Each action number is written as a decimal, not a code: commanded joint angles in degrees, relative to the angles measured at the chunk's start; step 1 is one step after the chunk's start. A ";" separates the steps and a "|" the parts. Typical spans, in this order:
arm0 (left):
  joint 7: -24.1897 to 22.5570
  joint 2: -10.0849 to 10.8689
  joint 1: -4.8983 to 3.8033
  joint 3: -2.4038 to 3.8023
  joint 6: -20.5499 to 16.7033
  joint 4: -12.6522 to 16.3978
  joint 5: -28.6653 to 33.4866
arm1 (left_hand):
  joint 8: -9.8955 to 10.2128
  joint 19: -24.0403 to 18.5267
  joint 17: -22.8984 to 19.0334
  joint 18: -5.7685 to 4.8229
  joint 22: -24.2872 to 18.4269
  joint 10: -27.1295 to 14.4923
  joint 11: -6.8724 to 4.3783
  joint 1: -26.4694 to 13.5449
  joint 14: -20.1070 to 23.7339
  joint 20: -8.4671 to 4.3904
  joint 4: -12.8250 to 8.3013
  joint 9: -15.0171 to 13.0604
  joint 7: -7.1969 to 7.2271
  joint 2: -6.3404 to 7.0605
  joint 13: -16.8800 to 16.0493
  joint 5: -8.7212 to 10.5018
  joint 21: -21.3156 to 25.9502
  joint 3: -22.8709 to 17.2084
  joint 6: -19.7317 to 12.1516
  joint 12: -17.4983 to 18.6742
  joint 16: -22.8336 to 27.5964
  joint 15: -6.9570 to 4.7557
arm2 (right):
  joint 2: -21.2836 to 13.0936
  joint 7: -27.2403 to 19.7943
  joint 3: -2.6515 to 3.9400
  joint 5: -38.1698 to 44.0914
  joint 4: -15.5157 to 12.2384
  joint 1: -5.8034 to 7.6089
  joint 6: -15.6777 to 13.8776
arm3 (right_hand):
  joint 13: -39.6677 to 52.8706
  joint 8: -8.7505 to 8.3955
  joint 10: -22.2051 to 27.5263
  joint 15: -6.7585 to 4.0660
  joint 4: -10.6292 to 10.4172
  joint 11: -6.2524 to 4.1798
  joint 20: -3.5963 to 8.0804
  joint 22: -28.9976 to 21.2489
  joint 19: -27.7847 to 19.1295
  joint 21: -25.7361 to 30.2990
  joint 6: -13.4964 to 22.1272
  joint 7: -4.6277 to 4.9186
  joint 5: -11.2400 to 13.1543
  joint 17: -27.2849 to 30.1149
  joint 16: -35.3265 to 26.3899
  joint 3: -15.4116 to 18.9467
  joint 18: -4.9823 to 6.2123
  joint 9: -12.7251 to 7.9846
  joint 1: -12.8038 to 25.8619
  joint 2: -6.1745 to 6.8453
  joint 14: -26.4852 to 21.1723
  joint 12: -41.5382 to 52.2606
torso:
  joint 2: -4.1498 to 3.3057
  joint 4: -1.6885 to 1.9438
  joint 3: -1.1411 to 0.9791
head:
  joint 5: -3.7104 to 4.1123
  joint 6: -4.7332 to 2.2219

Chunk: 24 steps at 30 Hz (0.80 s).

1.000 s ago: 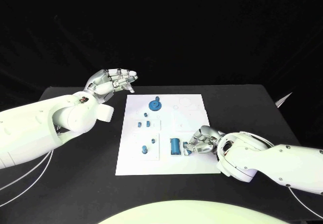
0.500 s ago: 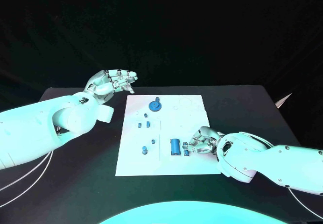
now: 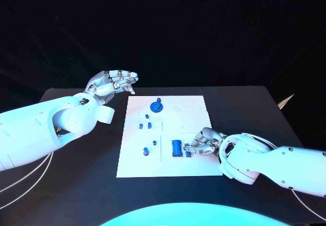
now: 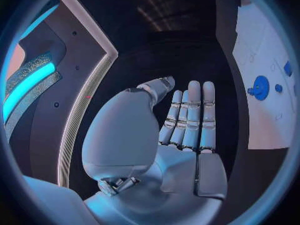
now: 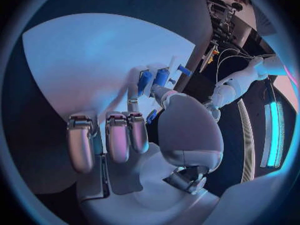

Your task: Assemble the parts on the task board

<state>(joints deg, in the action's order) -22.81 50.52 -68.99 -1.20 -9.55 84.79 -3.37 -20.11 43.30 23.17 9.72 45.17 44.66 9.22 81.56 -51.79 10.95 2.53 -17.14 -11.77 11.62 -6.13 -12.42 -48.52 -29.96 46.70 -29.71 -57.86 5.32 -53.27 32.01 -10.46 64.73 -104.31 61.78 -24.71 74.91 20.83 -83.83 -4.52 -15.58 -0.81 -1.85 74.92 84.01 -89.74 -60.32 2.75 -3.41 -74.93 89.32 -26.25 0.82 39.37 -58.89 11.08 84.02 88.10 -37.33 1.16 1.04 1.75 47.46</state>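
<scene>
The white task board (image 3: 193,117) lies in the middle of the black table. On it are a blue round gear (image 3: 156,107), several small blue parts (image 3: 144,125) and a blue cylinder (image 3: 176,147). My right hand (image 3: 205,142) is held curled over the board's right side, its fingertips pinching a small blue part (image 3: 187,153) just beside the cylinder. In the right wrist view that part (image 5: 150,116) sits under the thumb, with the cylinder (image 5: 145,80) beyond. My left hand (image 3: 113,83) is raised off the board's far left corner, fingers apart, holding nothing. The left wrist view shows the gear (image 4: 260,87).
The black table (image 3: 81,160) runs wide on both sides of the board. A pale pointed object (image 3: 286,100) sticks out at the table's right edge. My right forearm (image 3: 285,165) lies over the table's near right part.
My right hand's fingers have held still around the small blue part beside the cylinder. The left hand has stayed where it was.
</scene>
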 commanded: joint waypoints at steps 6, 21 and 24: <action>-0.28 0.07 -0.04 0.04 0.66 0.19 0.13 | -0.15 0.25 -0.08 0.74 -0.05 0.42 -0.05 -0.07 0.39 0.00 0.47 0.05 -0.26 -0.32 0.05 0.14 0.32 0.01 -0.27 0.28 -0.22 -0.10 | -1.66 -2.20 -0.02 0.74 -1.05 -0.06 1.68 | 14.25 -0.42 -5.51 -0.19 1.31 -0.31 0.44 15.08 5.99 -0.26 0.04 0.36 0.33 -14.01 0.29 1.01 -0.82 0.09 -0.96 0.98 5.76 0.15 | 0.01 -0.03 -0.09 | 0.08 0.03; -0.32 0.16 -0.03 0.03 0.79 0.15 0.13 | -0.19 0.28 -0.09 0.74 -0.08 0.44 -0.04 -0.06 0.40 0.00 0.50 0.06 -0.27 -0.36 0.10 0.13 0.37 0.02 -0.27 0.32 -0.23 -0.10 | -3.83 -4.48 -0.03 -0.51 -2.90 -0.19 3.94 | 14.30 -0.43 -5.55 -0.18 1.71 -0.31 0.44 15.08 5.99 -0.26 0.00 0.35 0.40 -14.08 0.32 2.21 -0.82 0.10 -1.50 1.52 5.77 0.24 | -0.03 0.00 -0.05 | 0.07 -0.08; -0.30 0.14 -0.03 0.03 0.81 0.13 0.13 | -0.19 0.28 -0.09 0.74 -0.08 0.44 -0.04 -0.06 0.40 0.00 0.50 0.06 -0.27 -0.36 0.10 0.13 0.37 0.02 -0.27 0.32 -0.23 -0.10 | -3.81 -4.59 -0.03 -0.64 -2.94 -0.22 4.05 | 14.28 -0.43 -5.53 -0.18 1.72 -0.31 0.44 15.08 5.99 -0.26 -0.01 0.35 0.40 -14.15 0.34 2.25 -0.82 0.10 -1.52 1.53 5.79 0.20 | -0.02 0.03 -0.04 | 0.01 0.14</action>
<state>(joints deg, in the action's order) -22.79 50.74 -68.99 -1.21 -9.55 84.80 -3.37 -20.10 43.30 23.16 9.72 45.18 44.66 9.21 81.56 -51.79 10.95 2.70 -17.16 -11.77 11.62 -6.08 -12.42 -48.52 -29.80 46.70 -29.72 -57.86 5.32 -57.10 28.84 -10.48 64.37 -107.09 61.63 -22.34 74.91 20.60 -83.83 -4.52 -13.91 -0.81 -1.85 74.91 84.01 -89.74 -60.32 2.75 -3.21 -74.92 89.32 -24.27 0.82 39.41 -60.18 12.37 84.02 88.10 -37.34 1.13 0.98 1.80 47.40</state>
